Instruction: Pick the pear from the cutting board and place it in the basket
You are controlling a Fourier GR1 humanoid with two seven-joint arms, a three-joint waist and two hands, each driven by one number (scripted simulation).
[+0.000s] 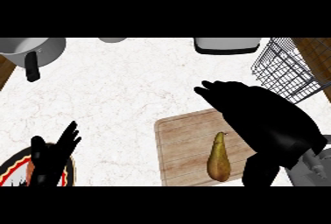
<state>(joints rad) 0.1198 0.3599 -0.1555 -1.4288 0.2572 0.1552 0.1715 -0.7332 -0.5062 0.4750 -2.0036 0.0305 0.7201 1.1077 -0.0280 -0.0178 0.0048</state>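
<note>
White marble table [123, 96] fills most of the view.

Right hand [258, 118] is the biggest thing on it: a black mass over the upper right corner of the cutting board [184, 148], fingers pointing up-left past the board's top edge. Fingers look extended, not curled round anything, nothing held. It sits just right of the pear and above it; can't tell if it touches.

Cutting board: light wood, lower centre-right, flat on the table, its right part hidden under the hand.

Wire basket [287, 70]: upper right, grey mesh, at the table's edge, well apart from the pear, nothing visible in it.

Pot [32, 48]: grey, upper left corner, black handle pointing down toward the viewer.

Left hand [55, 153]: lower left, open, fingers up, resting over a plate [13, 168] with a dark and red rim. Holds nothing.

Grey tray-like container [226, 44] at the top edge, right of centre, cut off by the view. Small grey round thing [113, 39] at top centre, too cropped to identify.

Pear [218, 158]: yellow-brown, lying on the cutting board's right half, stem end pointing away toward the top, fat end toward the lower edge. Not in the basket.
</note>
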